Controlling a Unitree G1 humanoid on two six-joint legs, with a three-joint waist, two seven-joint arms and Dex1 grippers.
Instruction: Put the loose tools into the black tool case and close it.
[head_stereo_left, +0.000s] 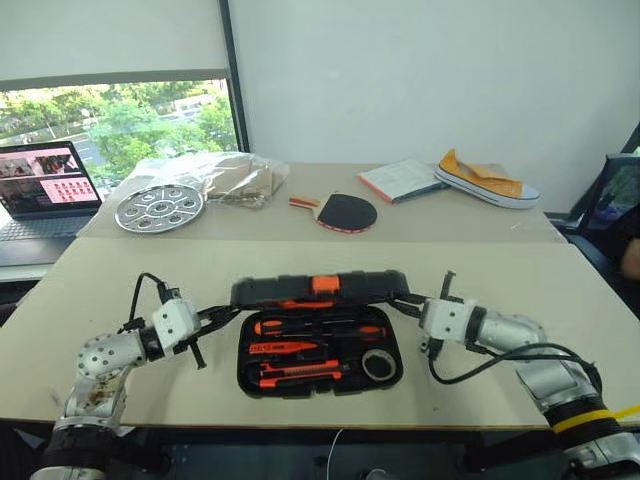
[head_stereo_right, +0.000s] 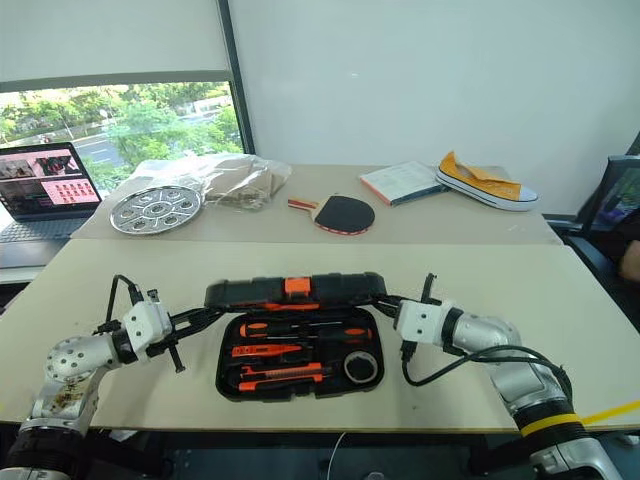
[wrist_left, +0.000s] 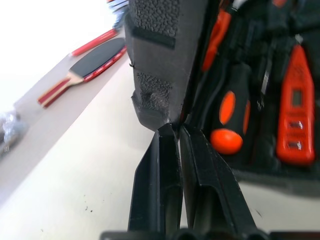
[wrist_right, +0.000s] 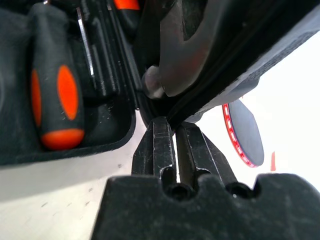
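The black tool case lies open near the front edge of the near table, its lid raised partway along the far side, with a small orange latch at the middle of the lid's edge. Inside the tray, the tools sit in their recesses: a long black-and-orange screwdriver across the top row, an orange voltage tester below it, another orange-and-black tool along the bottom row, and a small dark tape roll at the right end. The left gripper reaches in from the left and meets the lid's left corner; in the left wrist view its two black fingers are pressed together with only a sliver of gap, their tips against the lid's edge (whether they actually pinch the rim is hard to say). The right gripper comes in from the right to the lid's right corner, and in the right wrist view its fingers likewise sit nearly together, tips touching the lid's rim. On the far table lie a table tennis paddle, a round metal tray, a crumpled plastic bag, a book and a yellow shoe. A laptop stands open at the far left.
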